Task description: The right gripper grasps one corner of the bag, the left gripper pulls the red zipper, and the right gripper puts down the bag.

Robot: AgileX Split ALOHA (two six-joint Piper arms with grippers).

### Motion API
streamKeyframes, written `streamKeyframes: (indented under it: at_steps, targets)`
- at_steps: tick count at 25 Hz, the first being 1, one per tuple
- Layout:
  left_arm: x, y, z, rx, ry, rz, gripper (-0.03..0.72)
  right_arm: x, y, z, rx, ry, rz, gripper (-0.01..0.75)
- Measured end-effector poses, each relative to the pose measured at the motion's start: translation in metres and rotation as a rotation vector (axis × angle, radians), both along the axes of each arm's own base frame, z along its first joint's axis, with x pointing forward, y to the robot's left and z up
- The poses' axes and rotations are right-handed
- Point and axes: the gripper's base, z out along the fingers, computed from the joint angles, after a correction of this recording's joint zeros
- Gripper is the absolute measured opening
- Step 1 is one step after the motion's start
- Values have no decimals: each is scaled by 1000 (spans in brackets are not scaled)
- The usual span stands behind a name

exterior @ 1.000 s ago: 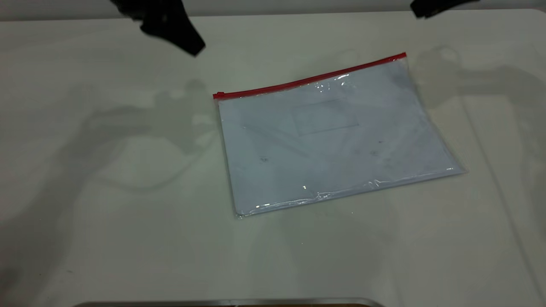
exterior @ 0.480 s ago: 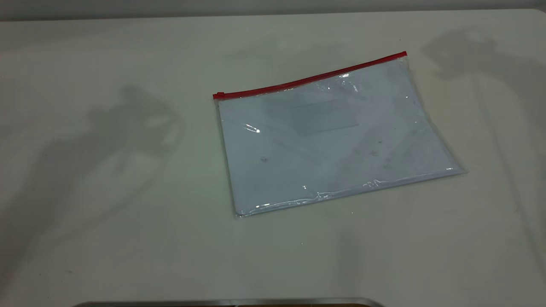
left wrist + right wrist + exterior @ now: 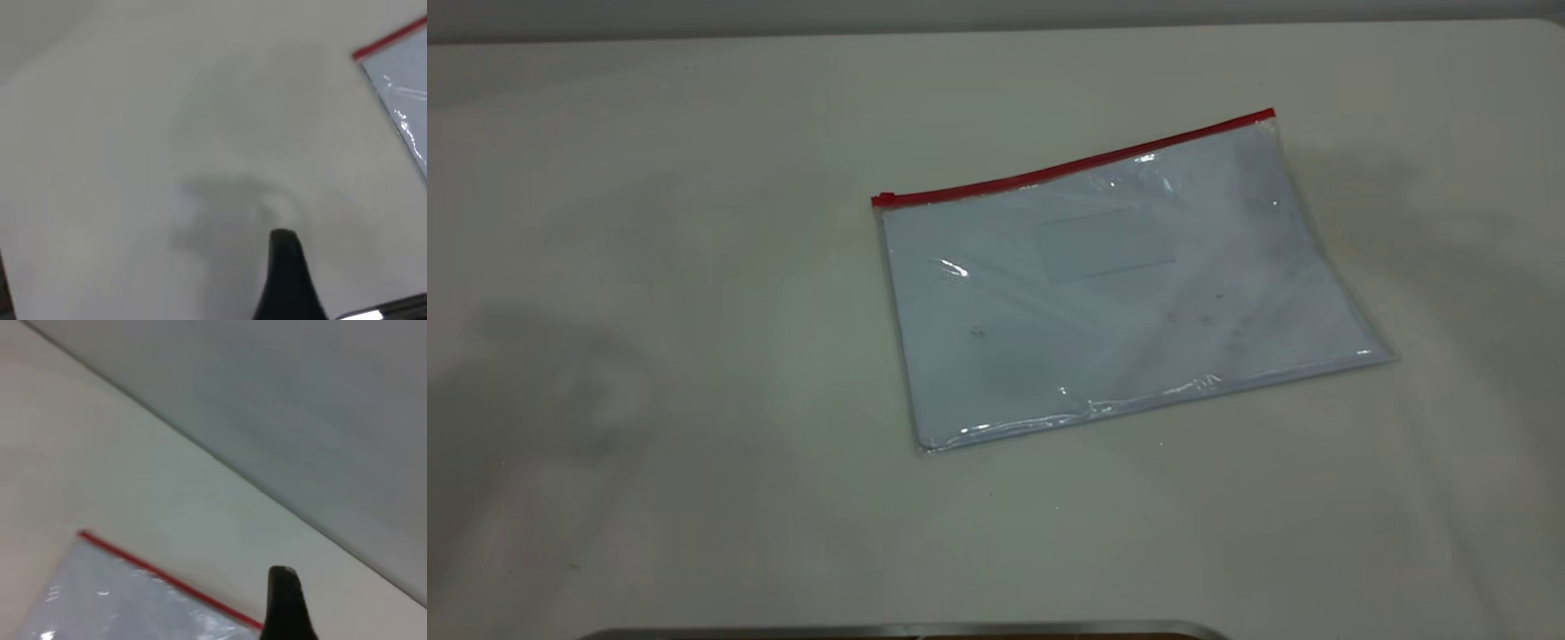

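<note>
The bag (image 3: 1129,284) lies flat on the white table, right of centre, a pale bluish clear pouch with a faint label patch. The red zipper (image 3: 1072,164) runs along its far long edge, with the small red slider tab (image 3: 883,199) at the left end. Neither gripper shows in the exterior view. In the left wrist view a black part of the left gripper (image 3: 287,273) hangs above bare table, well apart from the bag's corner (image 3: 403,87). In the right wrist view a black part of the right gripper (image 3: 285,603) hangs above the zipper edge (image 3: 167,577), not touching it.
The white table (image 3: 649,356) carries soft arm shadows at the left and right. A metal edge (image 3: 898,631) runs along the front. A grey wall (image 3: 300,400) stands behind the table's far edge.
Both black arms, seen at the top edge one second ago, have left the exterior view. Their shadows have shifted and faded. The bag has not moved.
</note>
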Motion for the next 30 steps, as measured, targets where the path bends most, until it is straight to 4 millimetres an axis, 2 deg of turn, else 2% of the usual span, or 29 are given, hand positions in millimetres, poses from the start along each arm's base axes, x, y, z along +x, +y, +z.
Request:
streamKeyframes:
  at_steps: [3,6,9,12,16,23,30]
  targets:
    - [-12,3,10,-6,-41,1,588,-34,8,7,5,11,31,547]
    - [-22,5,17,-16,-71,6,588,-65,6,8,12,34,30,547]
    - [-34,7,24,-47,-103,43,588,-101,0,6,17,54,23,547]
    - [-53,11,25,-76,-123,77,588,-133,-4,-8,17,94,23,547]
    - [-90,18,7,-80,-112,87,588,-176,-7,-24,66,135,36,547]
    - [-166,33,-50,-86,-108,97,588,-239,-9,-74,125,221,83,547]
    - [-213,42,-97,-98,-157,95,588,-291,-18,-122,118,238,82,547]
